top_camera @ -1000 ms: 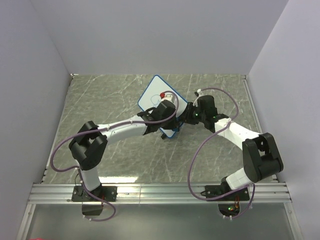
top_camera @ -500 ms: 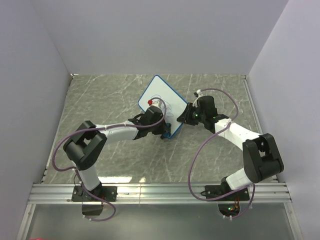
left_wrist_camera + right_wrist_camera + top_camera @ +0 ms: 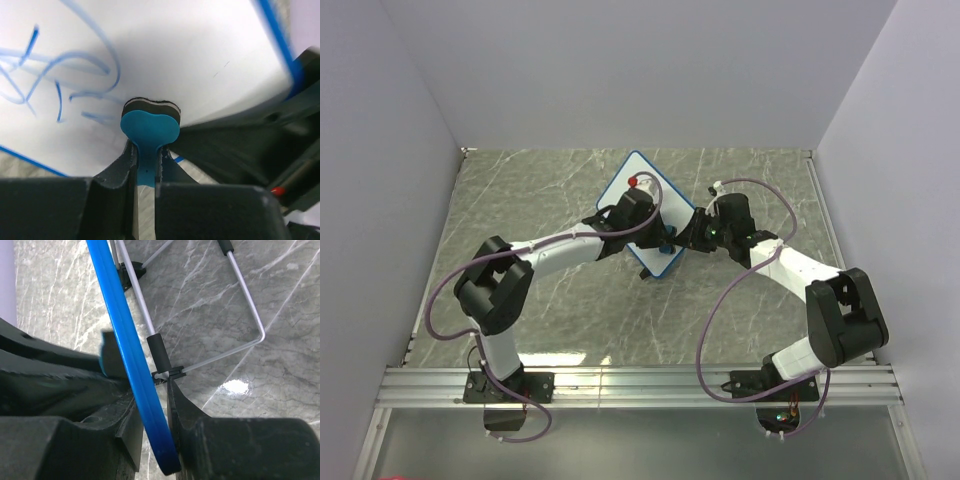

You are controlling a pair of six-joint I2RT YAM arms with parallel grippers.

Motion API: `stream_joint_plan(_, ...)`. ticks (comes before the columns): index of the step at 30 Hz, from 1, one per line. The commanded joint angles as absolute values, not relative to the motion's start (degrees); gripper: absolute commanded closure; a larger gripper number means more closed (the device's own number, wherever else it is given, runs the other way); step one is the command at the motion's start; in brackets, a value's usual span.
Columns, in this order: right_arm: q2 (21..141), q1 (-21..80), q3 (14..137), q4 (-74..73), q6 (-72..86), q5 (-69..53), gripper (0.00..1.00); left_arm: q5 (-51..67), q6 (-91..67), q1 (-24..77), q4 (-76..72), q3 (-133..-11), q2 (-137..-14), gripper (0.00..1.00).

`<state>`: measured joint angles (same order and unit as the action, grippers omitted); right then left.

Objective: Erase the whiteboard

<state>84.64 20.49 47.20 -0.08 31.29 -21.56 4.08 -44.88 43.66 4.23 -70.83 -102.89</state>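
The whiteboard (image 3: 658, 188) stands tilted at the table's middle back, white with a blue rim. My left gripper (image 3: 660, 240) is shut on a blue heart-shaped eraser (image 3: 150, 127) and presses its black felt against the board face (image 3: 200, 50). Blue pen scribbles (image 3: 75, 75) remain left of the eraser. My right gripper (image 3: 688, 232) is shut on the board's blue rim (image 3: 125, 335) at its right lower edge, one finger on each side (image 3: 152, 390).
The board's wire stand (image 3: 250, 315) with black sleeves rests on the marble table (image 3: 540, 190) behind the rim. White walls enclose the table on three sides. A metal rail (image 3: 640, 380) runs along the near edge.
The left arm swept the eraser down toward the board's lower left half a second ago, then back up over the board's middle. The right gripper stayed clamped on the rim.
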Motion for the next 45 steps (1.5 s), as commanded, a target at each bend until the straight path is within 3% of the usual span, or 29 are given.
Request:
stream_joint_plan(1, 86.57, 23.12, 44.12, -10.99, 28.56, -21.88, 1.00, 6.06, -43.59, 43.07, 4.04, -74.97, -105.02, 1.00)
stream_joint_plan(19, 87.54, 23.12, 46.49, -11.08, 27.60, -23.47, 1.00, 7.56, -43.95, 38.50, 0.97, -59.15, -103.36, 1.00)
stream_joint_plan(36, 90.70, 23.20, 47.64, -10.20, 27.42, -25.22, 1.00, 10.02, -42.01, 38.50, 8.87, -80.06, -105.38, 1.00)
stream_joint_plan(40, 90.88, 23.20, 47.99, -10.55, 27.25, -25.05, 1.00, 9.84, -41.83, 38.23, 8.53, -80.07, -106.52, 1.00)
stream_joint_plan(45, 90.35, 23.29, 48.52, -11.34, 26.90, -24.43, 1.00, 13.70, -44.47, 33.42, 4.31, -71.03, -107.75, 1.00)
